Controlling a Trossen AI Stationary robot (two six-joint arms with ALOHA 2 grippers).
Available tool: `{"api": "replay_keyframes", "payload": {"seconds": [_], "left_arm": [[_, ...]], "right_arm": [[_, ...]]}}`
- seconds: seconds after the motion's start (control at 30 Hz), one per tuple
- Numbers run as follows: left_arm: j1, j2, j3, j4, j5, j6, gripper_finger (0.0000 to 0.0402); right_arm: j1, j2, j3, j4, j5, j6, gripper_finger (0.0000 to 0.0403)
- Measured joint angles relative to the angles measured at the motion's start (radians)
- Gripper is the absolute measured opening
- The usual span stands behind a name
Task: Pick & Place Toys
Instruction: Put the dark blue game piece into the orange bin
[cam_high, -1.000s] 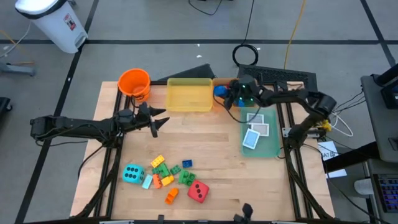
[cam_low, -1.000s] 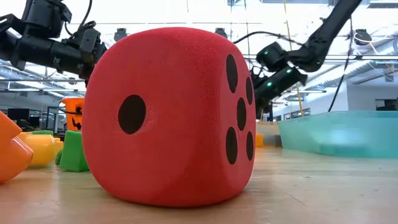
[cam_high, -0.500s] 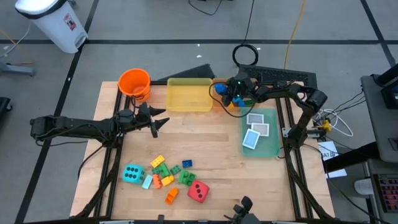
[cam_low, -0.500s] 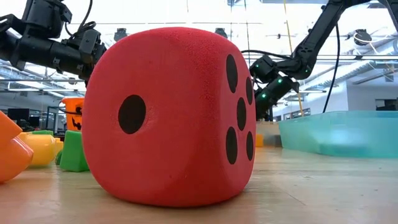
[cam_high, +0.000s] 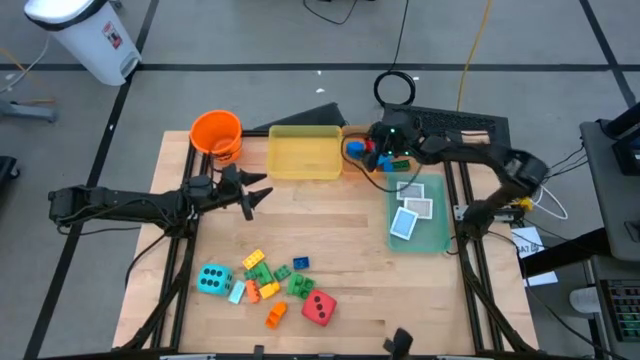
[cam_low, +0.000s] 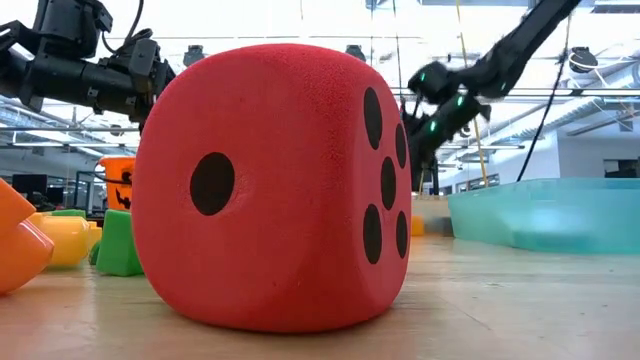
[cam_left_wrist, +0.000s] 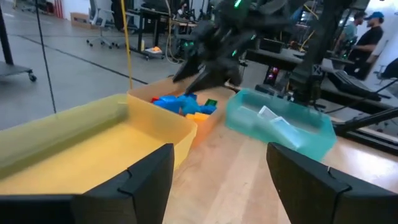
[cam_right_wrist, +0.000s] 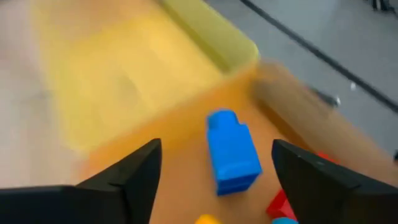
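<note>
1. The right gripper (cam_high: 378, 152) hangs over the orange tray (cam_high: 352, 139) at about 1 o'clock on the table. Its two fingers are spread apart and hold nothing.
2. In the right wrist view a blue brick (cam_right_wrist: 232, 151) lies loose in the orange tray, between the fingers and below them. A red piece (cam_right_wrist: 281, 204) sits just beside it. That view is smeared, so I cannot tell if the brick is lying still.
3. The left gripper (cam_high: 256, 190) waits at about 10 o'clock, near the orange bucket (cam_high: 216, 132). Its fingers are apart and empty too.
4. The yellow tray (cam_high: 303, 152) sits at 12 o'clock, touching the orange tray.
5. The green tray (cam_high: 438, 230) is at 3 o'clock with white cards (cam_high: 409, 209) lying in it.
6. Most toys are at about 6 o'clock: a heap of small bricks (cam_high: 268, 275), the cyan die (cam_high: 214, 279) at its 9 o'clock side and the red die (cam_high: 319, 307) at its 4 o'clock side.
7. In the low view the red die fills most of the picture.
</note>
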Motion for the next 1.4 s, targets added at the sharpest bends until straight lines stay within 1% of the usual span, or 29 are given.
{"api": "replay_keyframes", "payload": {"seconds": [0.1,0.23,0.3,0.37,0.47,0.6,0.63,0.7,0.77,0.8,0.93,1.0,1.07,1.13,1.23,1.4], "left_arm": [[0.0,0.0,0.0,-0.001,0.0,0.003,0.0262],[0.0,0.0,0.0,-0.001,0.0,-0.001,0.0255],[0.0,0.0,0.0,-0.001,0.001,-0.02,0.0253],[0.0,0.0,0.0,-0.002,0.001,-0.069,0.0254],[0.0,0.0,0.0,-0.004,0.0,-0.15,0.0259],[-0.001,0.0,0.0,-0.002,-0.017,-0.178,0.0261],[-0.006,0.0,0.001,-0.003,-0.005,-0.198,0.0259],[-0.036,0.0,0.017,-0.005,0.05,-0.218,0.0255],[-0.094,0.01,0.062,-0.045,0.083,-0.193,0.0251],[-0.132,0.027,0.098,-0.085,0.074,-0.165,0.0249],[-0.292,0.149,0.27,-0.356,-0.057,-0.067,0.0246],[-0.351,0.236,0.355,-0.444,-0.082,-0.048,0.0246],[-0.397,0.329,0.414,-0.495,-0.083,-0.045,0.0246],[-0.435,0.416,0.453,-0.519,-0.083,-0.051,0.0246],[-0.474,0.533,0.512,-0.503,-0.084,-0.082,0.0246],[-0.511,0.696,0.562,-0.513,-0.088,-0.126,0.0246]], "right_arm": [[0.057,-0.127,0.0,-0.103,-0.008,-0.021,0.0291],[0.162,-0.287,-0.001,-0.245,-0.094,-0.04,0.0293],[0.225,-0.354,-0.023,-0.264,-0.138,-0.045,0.0289],[0.285,-0.412,-0.059,-0.254,-0.165,-0.045,0.0286],[0.368,-0.48,-0.124,-0.227,-0.16,-0.045,0.0281],[0.437,-0.539,-0.222,-0.133,-0.159,-0.033,0.0275],[0.448,-0.549,-0.245,-0.107,-0.159,-0.025,0.0275],[0.459,-0.566,-0.286,-0.061,-0.158,-0.01,0.0274],[0.458,-0.581,-0.316,-0.024,-0.158,0.002,0.0274],[0.455,-0.588,-0.329,-0.01,-0.158,0.011,0.0274],[0.441,-0.604,-0.35,0.006,-0.155,0.02,0.0271],[0.44,-0.605,-0.351,0.006,-0.154,0.026,0.027],[0.44,-0.605,-0.352,0.005,-0.155,0.027,0.027],[0.441,-0.605,-0.352,0.005,-0.155,0.021,0.027],[0.441,-0.605,-0.352,0.005,-0.155,0.017,0.0269],[0.441,-0.605,-0.352,0.005,-0.155,0.013,0.0267]]}}
